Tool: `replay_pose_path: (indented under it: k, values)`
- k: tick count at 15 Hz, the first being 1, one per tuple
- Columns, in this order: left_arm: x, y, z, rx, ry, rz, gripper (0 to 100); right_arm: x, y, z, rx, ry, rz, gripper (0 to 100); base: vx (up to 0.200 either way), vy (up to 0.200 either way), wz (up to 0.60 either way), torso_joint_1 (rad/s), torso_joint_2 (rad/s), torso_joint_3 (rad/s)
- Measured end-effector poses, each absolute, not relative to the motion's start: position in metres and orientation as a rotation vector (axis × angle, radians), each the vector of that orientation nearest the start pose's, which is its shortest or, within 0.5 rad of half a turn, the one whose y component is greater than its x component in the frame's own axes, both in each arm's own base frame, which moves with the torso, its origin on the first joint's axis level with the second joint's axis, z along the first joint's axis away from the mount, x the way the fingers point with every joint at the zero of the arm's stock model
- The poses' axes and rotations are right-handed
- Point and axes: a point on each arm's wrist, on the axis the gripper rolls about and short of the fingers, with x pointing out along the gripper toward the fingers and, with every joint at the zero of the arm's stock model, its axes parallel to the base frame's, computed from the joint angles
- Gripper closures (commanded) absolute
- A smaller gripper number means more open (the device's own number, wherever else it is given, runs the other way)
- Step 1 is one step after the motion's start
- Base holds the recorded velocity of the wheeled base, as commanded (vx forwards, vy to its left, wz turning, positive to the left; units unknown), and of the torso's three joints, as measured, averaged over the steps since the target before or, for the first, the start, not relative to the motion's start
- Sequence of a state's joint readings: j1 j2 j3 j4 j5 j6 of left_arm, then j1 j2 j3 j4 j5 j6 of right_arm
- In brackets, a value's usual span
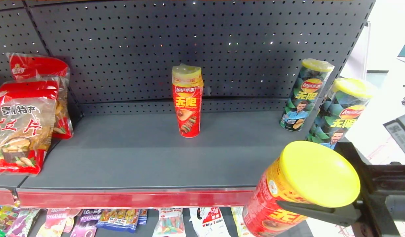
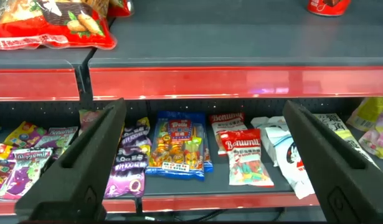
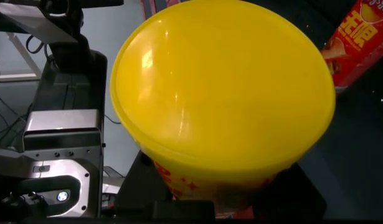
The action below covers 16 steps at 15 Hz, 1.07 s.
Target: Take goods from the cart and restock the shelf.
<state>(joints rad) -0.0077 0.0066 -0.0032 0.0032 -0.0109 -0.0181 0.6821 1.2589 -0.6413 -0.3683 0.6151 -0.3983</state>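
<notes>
Currently the right jaws are gripping a yellow-lidded red chip can [image 1: 304, 179] before the shelf [image 1: 139, 158]; another red can [image 1: 187, 102] is standing mid-shelf; the left jaws are gaping open.

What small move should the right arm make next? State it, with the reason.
Probably lift and push forward: the right gripper holds the yellow-lidded red can tilted, low by the red front edge, not yet over the shelf. Bare room lies between the standing red can and the green cans.
</notes>
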Motion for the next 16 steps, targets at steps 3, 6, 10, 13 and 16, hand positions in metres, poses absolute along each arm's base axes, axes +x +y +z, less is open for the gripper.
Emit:
replay_pose_path:
  k: [3, 6, 10, 13, 16]
  values:
    - [-0.0225, -0.0001, 0.0762, -0.017, 0.006, -0.018, 0, 0.1382, 0.1290, 0.2191, -0.348, 0.015, 1.327, 100, 0.133, 0.000, 0.00, 0.000, 0.00, 0.002]
    - [-0.0225, -0.0001, 0.0761, -0.011, 0.007, -0.018, 0, 0.1379, 0.1287, 0.2177, -0.346, 0.021, 1.329, 100, 0.000, 0.000, 0.00, 0.000, 0.00, 0.000]
    - [-0.0225, -0.0001, 0.0762, -0.011, 0.007, -0.018, 0, 0.1382, 0.1287, 0.2188, -0.347, 0.018, 1.324, 100, 0.000, 0.000, 0.00, 0.000, 0.00, 0.000]
    - [-0.0225, -0.0001, 0.0762, -0.012, 0.007, -0.018, 0, 0.1388, 0.1288, 0.2207, -0.345, 0.014, 1.317, 100, 0.000, 0.000, 0.00, 0.000, 0.00, 0.000]
    - [-0.0225, -0.0001, 0.0762, -0.012, 0.006, -0.019, 0, 0.1395, 0.1290, 0.2219, -0.349, 0.013, 1.299, 100, 0.000, 0.000, 0.00, 0.000, 0.00, 0.000]
